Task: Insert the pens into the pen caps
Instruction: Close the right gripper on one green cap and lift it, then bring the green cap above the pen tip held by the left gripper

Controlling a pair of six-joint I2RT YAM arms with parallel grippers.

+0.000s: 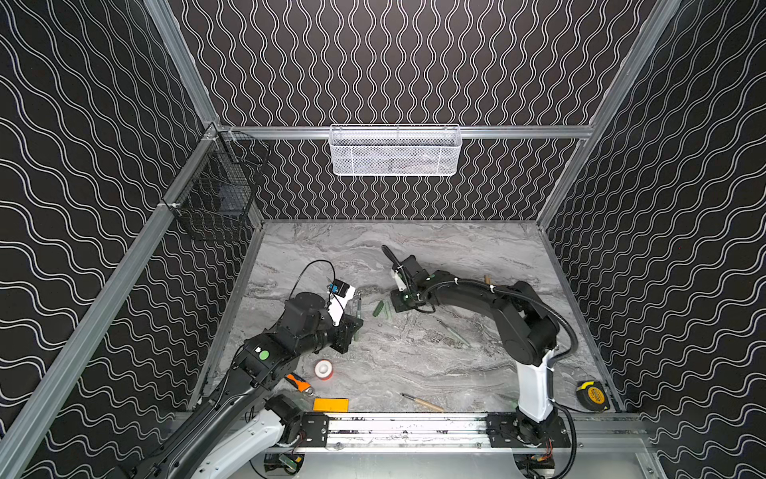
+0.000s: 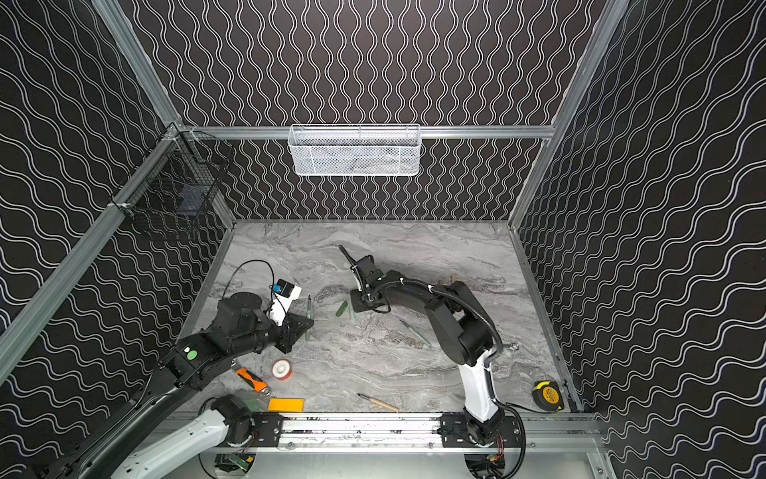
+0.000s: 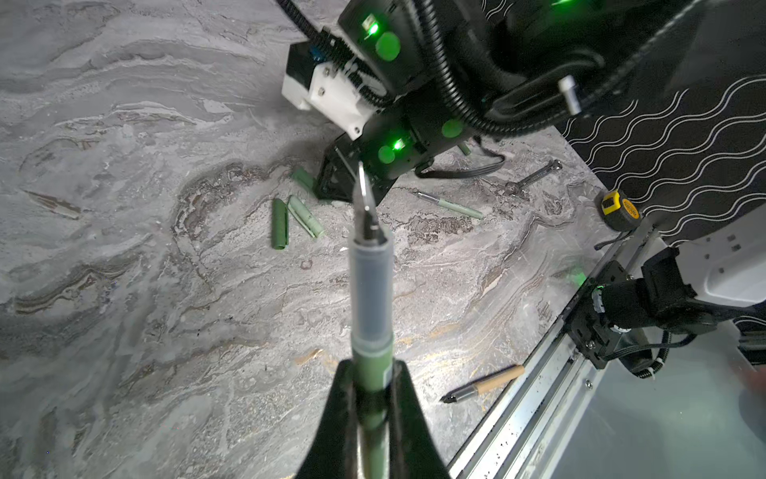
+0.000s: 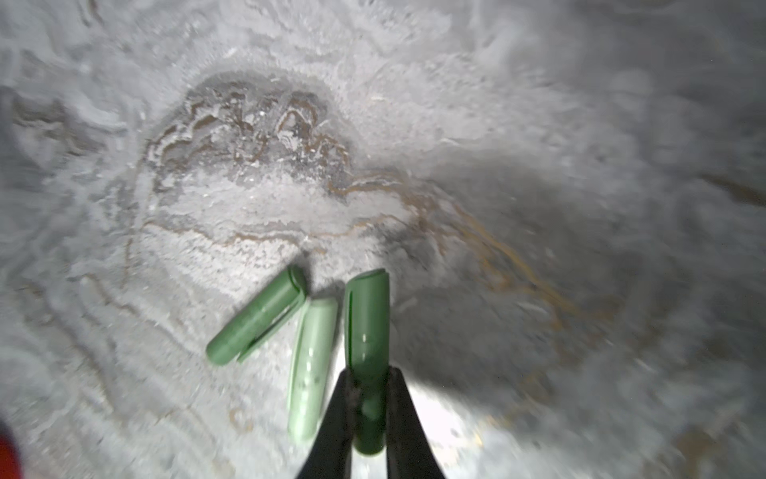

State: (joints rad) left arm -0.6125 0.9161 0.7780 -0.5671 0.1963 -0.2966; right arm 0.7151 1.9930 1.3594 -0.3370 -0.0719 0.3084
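My left gripper is shut on the barrel of a green pen, whose dark tip points away over the table. In a top view that pen sticks out from the left gripper. My right gripper is low at the table and shut on a dark green pen cap. Right beside it lie a pale green cap and a mid-green cap. A pale green pen lies under the right arm. A tan pen lies near the front rail.
A white tape roll, an orange-and-black tool and an orange card sit at the front left. A yellow tape measure is at the front right. A silver wrench lies by the right arm. Wire baskets hang on the walls.
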